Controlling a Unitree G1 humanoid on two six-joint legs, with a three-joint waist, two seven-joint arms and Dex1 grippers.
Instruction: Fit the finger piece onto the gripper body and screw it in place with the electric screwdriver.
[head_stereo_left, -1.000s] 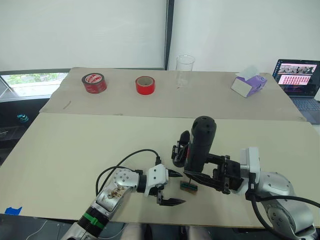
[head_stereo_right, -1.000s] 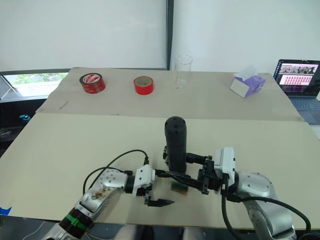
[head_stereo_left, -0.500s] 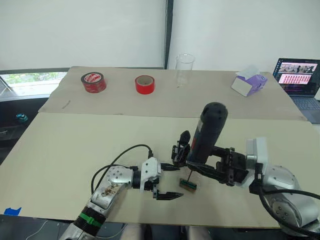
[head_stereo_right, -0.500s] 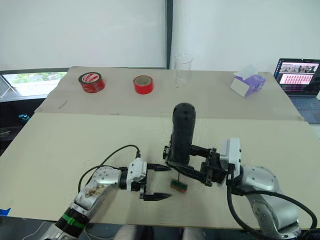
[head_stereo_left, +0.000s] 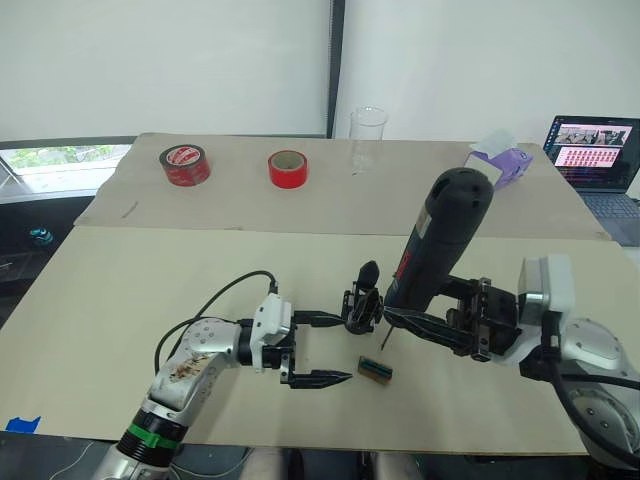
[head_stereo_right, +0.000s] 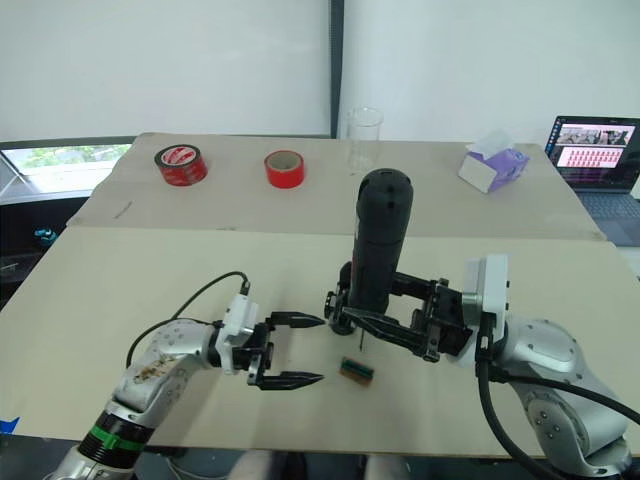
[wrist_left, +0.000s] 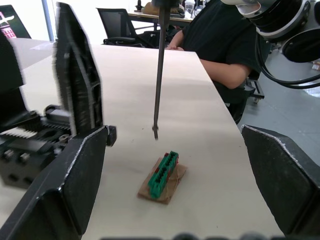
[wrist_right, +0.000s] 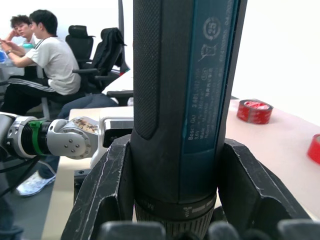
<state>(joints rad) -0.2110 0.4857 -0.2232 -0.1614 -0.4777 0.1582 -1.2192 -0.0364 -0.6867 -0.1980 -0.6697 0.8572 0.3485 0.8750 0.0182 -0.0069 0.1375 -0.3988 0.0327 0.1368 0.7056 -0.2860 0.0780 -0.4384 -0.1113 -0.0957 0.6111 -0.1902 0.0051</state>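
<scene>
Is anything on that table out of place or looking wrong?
Nothing looks spilled or broken. One oddity: the electric screwdriver in the right tool hangs tilted with its bit in the air, beside the gripper body, near a small green block.

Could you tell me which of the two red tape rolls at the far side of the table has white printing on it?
The red tape roll with white print, on the robot's left. The plain red tape roll beside it, nearer the clear cup, shows no print.
</scene>
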